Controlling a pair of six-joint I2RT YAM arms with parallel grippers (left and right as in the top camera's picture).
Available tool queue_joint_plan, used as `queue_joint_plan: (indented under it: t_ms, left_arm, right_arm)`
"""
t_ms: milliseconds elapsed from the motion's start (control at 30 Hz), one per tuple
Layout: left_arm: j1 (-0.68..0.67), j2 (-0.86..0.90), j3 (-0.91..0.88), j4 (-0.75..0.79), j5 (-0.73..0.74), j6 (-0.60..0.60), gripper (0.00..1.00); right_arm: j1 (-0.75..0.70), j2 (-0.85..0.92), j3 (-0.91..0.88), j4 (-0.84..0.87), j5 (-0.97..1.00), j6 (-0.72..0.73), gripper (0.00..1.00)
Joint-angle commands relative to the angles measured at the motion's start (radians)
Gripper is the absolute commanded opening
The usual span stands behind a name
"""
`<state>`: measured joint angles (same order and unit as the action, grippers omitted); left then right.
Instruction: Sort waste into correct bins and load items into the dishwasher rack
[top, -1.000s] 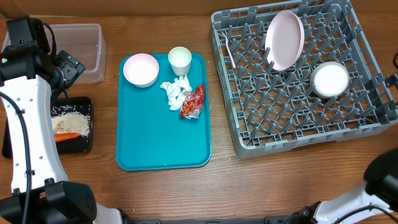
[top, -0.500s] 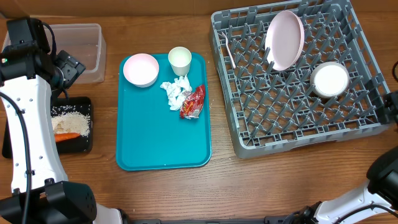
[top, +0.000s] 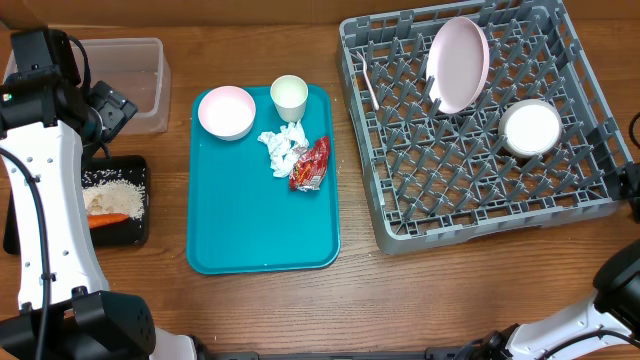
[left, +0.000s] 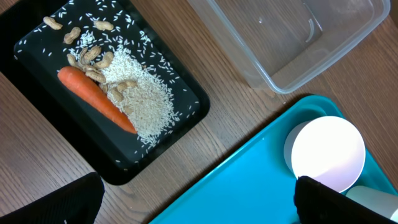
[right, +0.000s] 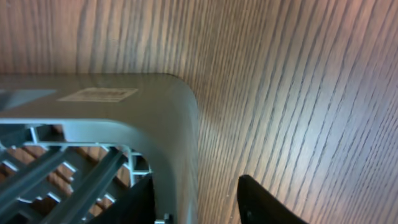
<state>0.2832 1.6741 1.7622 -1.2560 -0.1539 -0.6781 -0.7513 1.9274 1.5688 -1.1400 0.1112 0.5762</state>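
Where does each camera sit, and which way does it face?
Overhead: above the table, straight down on teal tray and dishwasher rack; left arm, right arm at edges.
Left wrist: down on black tray, clear tub; left gripper at bottom.
Right wrist: close on rack corner, table; right gripper at bottom.
Shared: overhead and left wrist both show black tray.

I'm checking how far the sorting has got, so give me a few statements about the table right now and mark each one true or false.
1. The carrot lies in the black tray. True.
2. The tissue is in the clear tub. False: the tissue lies on the teal tray.
3. The plate stands on edge in the rack. True.
4. Both bowls are in the rack. False: only one bowl is; the second bowl sits on the teal tray.
5. The red wrapper is in the black tray. False: it lies beside the tissue.
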Motion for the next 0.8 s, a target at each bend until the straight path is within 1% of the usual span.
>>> queue_joint_plan:
  t_ms: [0, 133, 200, 400, 533, 633, 767]
  left_arm:
    - [-0.003, 0.003, -0.004, 0.004, -0.01, 0.005, 1.0]
    - [-0.003, 0.003, -0.004, 0.004, -0.01, 0.005, 1.0]
    - [-0.003, 0.003, -0.004, 0.003, -0.01, 0.005, 1.0]
    - [-0.003, 0.003, -0.004, 0.004, -0.01, 0.005, 1.0]
    - [-0.003, 0.003, -0.004, 0.003, -0.01, 0.005, 1.0]
    - [-0.003, 0.003, -0.004, 0.003, -0.01, 0.005, 1.0]
    - [-0.003, 0.003, -0.004, 0.003, -0.01, 0.005, 1.0]
  right_arm:
    - [-0.001, 0.004, -0.005, 0.006, 0.011, 0.004, 0.4]
    - [-0.003, 0.005, -0.005, 0.002, 0.011, 0.005, 0.27]
    - [-0.003, 0.005, -0.006, 0.002, 0.011, 0.005, 0.24]
    - [-0.005, 0.005, -0.005, -0.005, 0.013, 0.004, 0.23]
    - [-0.028, 0.005, -0.005, -0.012, 0.011, 0.005, 0.17]
    - [-0.055, 0.005, -0.005, -0.027, 0.005, 0.035, 0.15]
    - [-0.082, 0.003, -0.004, -0.032, -0.008, 0.035, 0.14]
